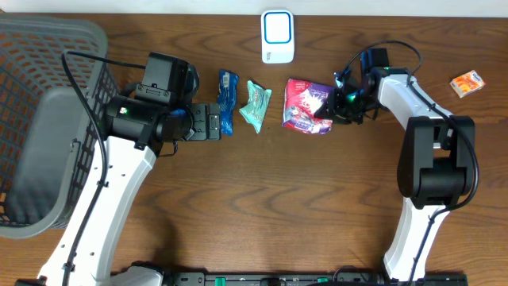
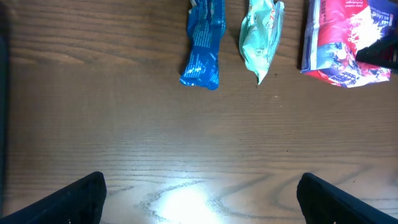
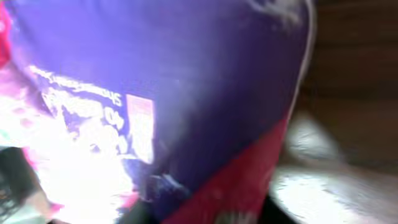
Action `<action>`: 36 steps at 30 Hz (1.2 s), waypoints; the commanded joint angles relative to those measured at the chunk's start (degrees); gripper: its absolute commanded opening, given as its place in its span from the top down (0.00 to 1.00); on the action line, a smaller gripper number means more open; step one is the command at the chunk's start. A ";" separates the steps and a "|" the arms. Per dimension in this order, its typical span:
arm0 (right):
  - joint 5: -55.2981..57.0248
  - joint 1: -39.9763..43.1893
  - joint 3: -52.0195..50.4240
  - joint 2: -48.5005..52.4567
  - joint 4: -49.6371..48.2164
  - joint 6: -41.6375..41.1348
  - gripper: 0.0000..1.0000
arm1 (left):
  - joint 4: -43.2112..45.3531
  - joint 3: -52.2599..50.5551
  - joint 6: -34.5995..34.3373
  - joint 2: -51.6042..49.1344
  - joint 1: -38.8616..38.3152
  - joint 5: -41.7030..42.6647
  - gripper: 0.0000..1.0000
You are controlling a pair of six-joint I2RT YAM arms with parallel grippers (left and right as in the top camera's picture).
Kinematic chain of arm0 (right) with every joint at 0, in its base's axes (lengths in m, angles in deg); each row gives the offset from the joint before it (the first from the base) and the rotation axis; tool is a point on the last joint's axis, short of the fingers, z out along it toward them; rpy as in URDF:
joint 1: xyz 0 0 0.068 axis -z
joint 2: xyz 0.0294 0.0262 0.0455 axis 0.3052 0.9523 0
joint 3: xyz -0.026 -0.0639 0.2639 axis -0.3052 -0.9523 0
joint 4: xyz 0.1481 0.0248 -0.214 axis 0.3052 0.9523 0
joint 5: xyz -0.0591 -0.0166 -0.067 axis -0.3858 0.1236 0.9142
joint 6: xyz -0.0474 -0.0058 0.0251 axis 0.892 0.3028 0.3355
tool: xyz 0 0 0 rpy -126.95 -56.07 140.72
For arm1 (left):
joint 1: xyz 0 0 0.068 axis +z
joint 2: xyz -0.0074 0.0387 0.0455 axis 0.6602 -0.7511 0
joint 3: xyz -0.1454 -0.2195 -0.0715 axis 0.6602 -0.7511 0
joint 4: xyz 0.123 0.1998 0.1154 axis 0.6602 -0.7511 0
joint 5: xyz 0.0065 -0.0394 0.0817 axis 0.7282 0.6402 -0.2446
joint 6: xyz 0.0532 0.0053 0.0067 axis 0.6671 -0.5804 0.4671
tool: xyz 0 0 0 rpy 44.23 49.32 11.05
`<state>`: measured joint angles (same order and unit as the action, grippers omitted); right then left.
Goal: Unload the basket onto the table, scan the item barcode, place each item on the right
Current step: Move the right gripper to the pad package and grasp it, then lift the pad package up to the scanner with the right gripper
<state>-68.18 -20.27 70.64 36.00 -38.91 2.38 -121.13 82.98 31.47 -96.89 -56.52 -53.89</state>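
Left gripper (image 2: pixel 200 184), jaws wide and empty, hovers beside the blue packet (image 1: pixel 228 102) and teal packet (image 1: pixel 255 106). Red-purple bag (image 1: pixel 303 105) lies near the white scanner (image 1: pixel 278 36). Right gripper (image 1: pixel 337 107) meets its right edge, presumably to lift it toward the scanner — whether the jaws grip it cannot be told.

This looks like a pretend shop till in a robot test room. On the brown wooden table (image 1: pixel 238 206) sits a white box with a blue square (image 1: pixel 278 36), like a shop scanner. Snacks lie in a row: a blue shiny packet (image 1: pixel 228 99), a light green packet (image 1: pixel 256 105) and a red and purple shiny bag (image 1: pixel 305 103). A grey plastic basket with holes (image 1: pixel 32 48) stands at the side. A white and black left robot arm (image 1: pixel 119 183) and a white and black right robot arm (image 1: pixel 413 95) stand at the table.
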 commanded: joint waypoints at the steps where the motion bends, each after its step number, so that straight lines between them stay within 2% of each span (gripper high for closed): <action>1: -7.63 0.17 -2.05 0.61 0.70 0.92 0.99 | -0.20 0.13 0.81 -0.09 0.20 -0.55 0.02; 6: -37.16 2.29 -1.97 0.61 1.01 10.56 0.99 | -0.20 0.15 0.81 -0.09 0.20 -0.55 0.02; 9: -47.74 3.21 -1.97 0.61 1.36 14.73 0.99 | -0.20 0.13 0.81 -0.09 0.20 -0.55 0.02; 15: -55.36 2.86 -1.97 0.61 1.42 19.61 0.99 | -0.20 0.15 0.81 -0.09 0.20 -0.55 0.02; 21: -55.39 1.11 -1.97 0.61 1.33 23.17 0.99 | -0.20 0.15 0.81 -0.09 0.20 -0.55 0.02; 26: -48.76 0.20 -1.97 0.61 1.81 21.94 0.99 | -0.20 0.15 0.81 -0.09 0.20 -0.55 0.02; 31: -24.06 0.48 -1.97 0.22 3.72 8.61 0.99 | -0.20 0.15 0.81 -0.09 0.20 -0.55 0.02; 36: -5.86 2.01 -1.79 -3.06 6.82 3.15 0.97 | -0.20 0.15 0.81 -0.09 0.20 -0.55 0.02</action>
<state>-89.10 -19.48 68.61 36.26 -33.06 11.54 -121.13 82.98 31.47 -96.89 -56.52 -53.89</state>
